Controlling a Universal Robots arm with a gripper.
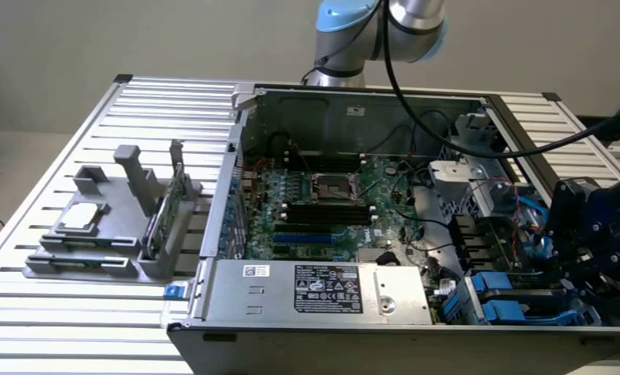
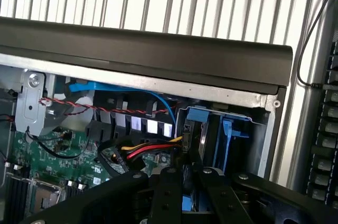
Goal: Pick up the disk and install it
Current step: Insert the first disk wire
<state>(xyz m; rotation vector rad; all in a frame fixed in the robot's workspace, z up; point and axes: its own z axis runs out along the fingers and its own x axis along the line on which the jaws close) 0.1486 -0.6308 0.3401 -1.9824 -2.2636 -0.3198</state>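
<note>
The disk (image 2: pixel 194 123) is seen edge-on, a thin dark slab with a blue rail end, standing in the drive bay at the corner of the open computer case (image 1: pixel 288 328). My gripper (image 2: pixel 186 177) is shut on it, its black fingers (image 2: pixel 166 195) pressed on either side with a strip of blue between them. In the exterior view the gripper (image 1: pixel 578 254) hangs over the drive bays at the case's right end, and its fingertips are hidden there. Another blue carrier (image 2: pixel 231 129) sits in the slot beside the disk.
Red, yellow and black cables (image 2: pixel 142 152) and a blue cable (image 2: pixel 121 89) run close beside the bay. More blue carriers (image 1: pixel 503 289) fill the bay. On the exterior view's left a grey holder (image 1: pixel 91 262) carries a small silver drive (image 1: pixel 80 219) and a green card (image 1: pixel 166 215).
</note>
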